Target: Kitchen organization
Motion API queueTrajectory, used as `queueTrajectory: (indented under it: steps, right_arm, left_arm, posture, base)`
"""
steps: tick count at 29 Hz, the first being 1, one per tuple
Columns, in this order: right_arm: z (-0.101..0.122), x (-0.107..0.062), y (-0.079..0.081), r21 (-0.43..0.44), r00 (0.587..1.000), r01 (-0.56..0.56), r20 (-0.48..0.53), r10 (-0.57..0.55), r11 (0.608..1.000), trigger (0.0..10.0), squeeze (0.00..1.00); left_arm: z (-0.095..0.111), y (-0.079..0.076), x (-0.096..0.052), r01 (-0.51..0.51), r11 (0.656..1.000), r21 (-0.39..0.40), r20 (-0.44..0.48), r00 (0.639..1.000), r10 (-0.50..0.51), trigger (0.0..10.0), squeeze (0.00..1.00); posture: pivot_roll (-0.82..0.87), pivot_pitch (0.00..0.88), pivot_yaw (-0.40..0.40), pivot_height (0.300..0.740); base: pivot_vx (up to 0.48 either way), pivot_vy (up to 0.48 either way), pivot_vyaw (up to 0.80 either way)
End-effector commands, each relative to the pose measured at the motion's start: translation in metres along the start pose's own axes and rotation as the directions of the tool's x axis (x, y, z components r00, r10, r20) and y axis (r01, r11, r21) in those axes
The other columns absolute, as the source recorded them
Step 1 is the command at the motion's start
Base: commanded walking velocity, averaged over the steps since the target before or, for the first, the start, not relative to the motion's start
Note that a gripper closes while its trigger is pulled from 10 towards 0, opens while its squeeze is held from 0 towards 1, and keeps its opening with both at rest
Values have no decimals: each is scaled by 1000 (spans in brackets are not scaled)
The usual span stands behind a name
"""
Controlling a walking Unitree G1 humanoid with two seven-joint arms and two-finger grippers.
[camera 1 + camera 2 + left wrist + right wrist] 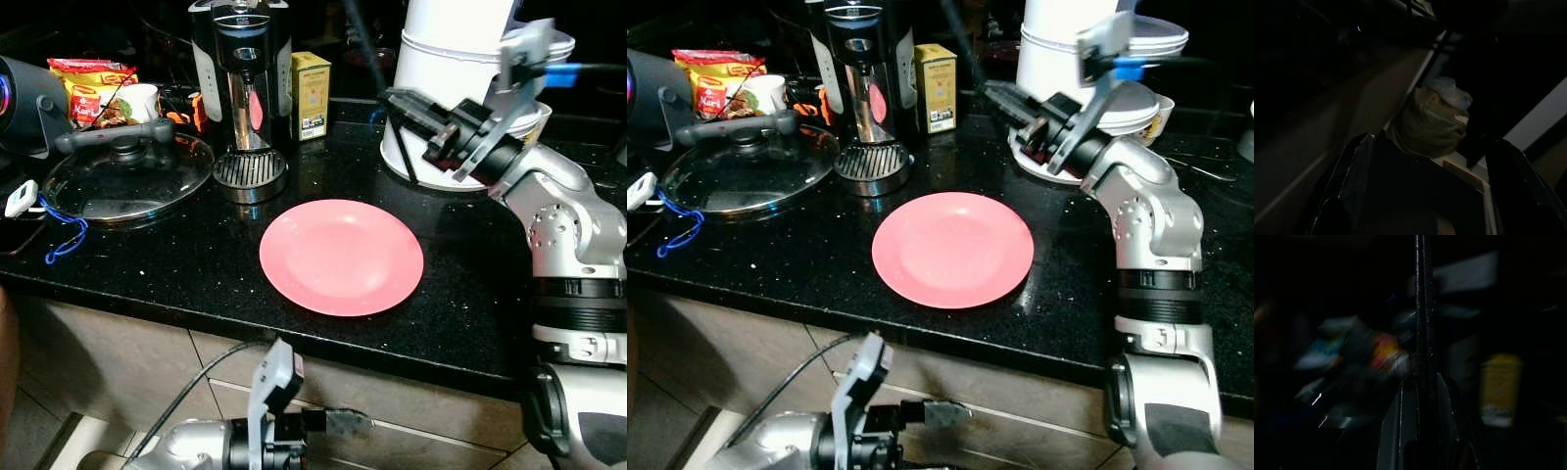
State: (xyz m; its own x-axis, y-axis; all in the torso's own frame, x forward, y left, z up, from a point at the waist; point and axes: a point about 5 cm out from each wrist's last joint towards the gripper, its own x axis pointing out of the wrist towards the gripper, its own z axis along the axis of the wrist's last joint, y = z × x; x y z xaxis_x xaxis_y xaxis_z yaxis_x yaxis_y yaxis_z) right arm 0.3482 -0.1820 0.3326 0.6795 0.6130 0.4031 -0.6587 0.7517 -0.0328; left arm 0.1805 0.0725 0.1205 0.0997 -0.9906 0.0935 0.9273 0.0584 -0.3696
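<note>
A round pink plate [341, 257] lies flat on the black stone counter [196, 255], close to its front edge. My right gripper [389, 97] is held up over the back of the counter, beyond the plate and in front of a tall white container [441, 69]. Its two black fingers are closed on a long thin black stick, as the right wrist view shows too. My left arm hangs below the counter edge in front of the cabinet fronts. Its gripper [338, 423] has the fingers [1349, 176] apart in the dim left wrist view.
At the back left are a glass pan lid [127, 176] with a black handle, a black coffee maker [243, 88] and a yellow box [312, 95]. A snack packet [93, 88], a white cup [139, 100] and a blue cord [64, 240] sit at the far left.
</note>
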Motion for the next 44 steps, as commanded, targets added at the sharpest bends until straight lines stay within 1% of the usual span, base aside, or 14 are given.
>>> queueTrajectory:
  steps: [1,3,6,7,9,14,18,22,26,32,35,36,38,44]
  right_arm:
    - [0,-4,-11,5,991,129,29,-129,992,10000,0]
    - [-3,-7,-17,-7,981,194,24,-194,981,10000,0]
    - [-6,-20,-36,-35,930,366,34,-365,930,10000,0]
    - [-6,-20,-36,-35,930,366,34,-365,930,10000,0]
    - [-6,-34,-49,-38,884,468,43,-466,883,10000,0]
    - [-5,-45,-57,-70,846,534,47,-532,843,10000,0]
    - [-5,-52,-61,-100,827,561,44,-560,822,10000,0]
    - [-7,-60,-67,-217,788,604,15,-616,767,10000,0]
    - [-10,-58,-67,-326,779,587,-22,-626,741,10000,0]
    - [-15,-54,-64,-364,784,566,-42,-620,740,10000,0]
    - [-23,-49,-58,-368,805,529,-66,-590,764,10000,0]
    - [-32,-42,-48,-362,836,476,-96,-540,801,10000,0]
    - [-45,-36,-36,-367,860,415,-140,-490,833,10000,0]
    - [-66,-30,-18,-378,874,332,-220,-433,864,10000,0]
  left_arm:
    - [12,4,-2,-38,999,33,33,999,37,10000,0]
    - [19,6,-2,-61,996,59,51,997,58,10000,0]
    - [46,11,-3,-153,975,159,121,983,135,10000,0]
    - [46,11,-3,-153,975,159,121,983,135,10000,0]
    - [72,12,-6,-215,947,238,185,967,173,10000,0]
    - [95,8,-8,-240,922,303,232,957,172,10000,0]
    - [99,5,-4,-231,920,315,240,958,159,10000,0]
    - [92,9,-1,-256,918,301,229,954,192,10000,0]
    - [88,15,0,-308,906,290,230,941,247,10000,0]
    - [92,24,0,-397,870,293,258,909,328,10000,0]
    - [94,30,-2,-461,839,289,286,878,384,10000,0]
    - [96,34,-4,-506,818,275,317,851,420,10000,0]
    - [98,37,-3,-537,801,265,341,829,443,10000,0]
    - [100,38,2,-547,797,256,362,819,446,10000,0]
  posture:
    - [2,0,-9,740]
    - [1,0,-9,740]
    - [7,0,-13,740]
    - [7,0,-13,740]
    - [10,0,-14,740]
    - [11,0,-11,740]
    - [10,0,-6,740]
    - [1,0,-1,740]
    - [-3,0,-1,740]
    - [1,0,-4,740]
    - [1,0,-9,740]
    - [1,0,-9,740]
    - [1,0,-9,740]
    - [0,0,-13,740]
  base:
    - [0,0,0]
    - [0,0,0]
    - [0,0,-237]
    - [0,0,-712]
    - [0,0,-712]
    - [0,0,-716]
    - [0,0,-720]
    - [0,0,-719]
    - [0,0,-722]
    - [0,0,-734]
    - [0,0,0]
    - [0,-251,0]
    - [0,-426,0]
    - [0,-465,0]
